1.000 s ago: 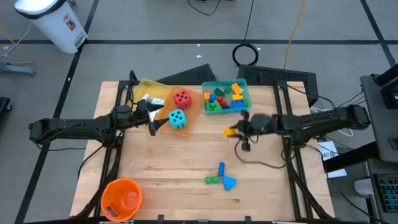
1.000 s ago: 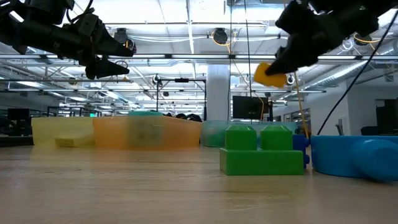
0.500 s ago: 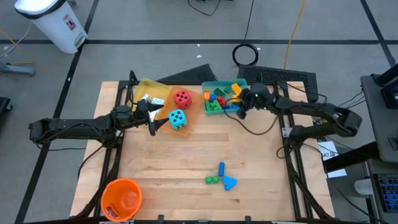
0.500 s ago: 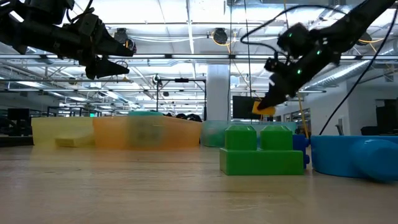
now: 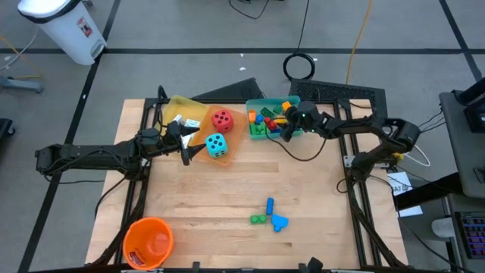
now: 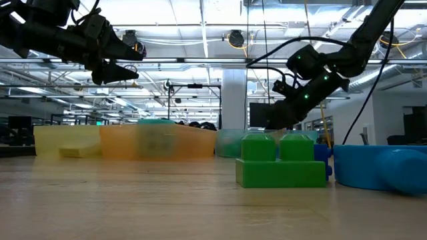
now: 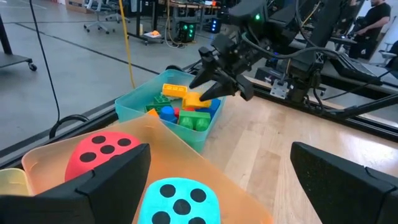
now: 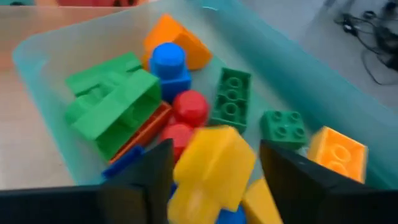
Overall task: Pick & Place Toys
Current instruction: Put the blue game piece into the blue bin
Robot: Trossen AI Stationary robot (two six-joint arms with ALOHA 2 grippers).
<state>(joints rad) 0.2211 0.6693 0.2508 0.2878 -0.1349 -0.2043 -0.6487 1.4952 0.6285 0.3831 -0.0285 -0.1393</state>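
Three trays (image 5: 274,116) stand side by side along my table's (image 5: 227,189) far edge; two dice (image 5: 218,133) lie in the middle one, bricks (image 5: 269,216) lie near the front.

table centre (image 5: 227,189): free | obstacles: three bricks (image 5: 270,218), orange bucket (image 5: 148,242)

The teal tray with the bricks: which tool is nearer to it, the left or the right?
The right. The right tool hangs over the teal tray, just above the bricks in it. The left tool waits farther off, beside the cyan die in the orange tray.
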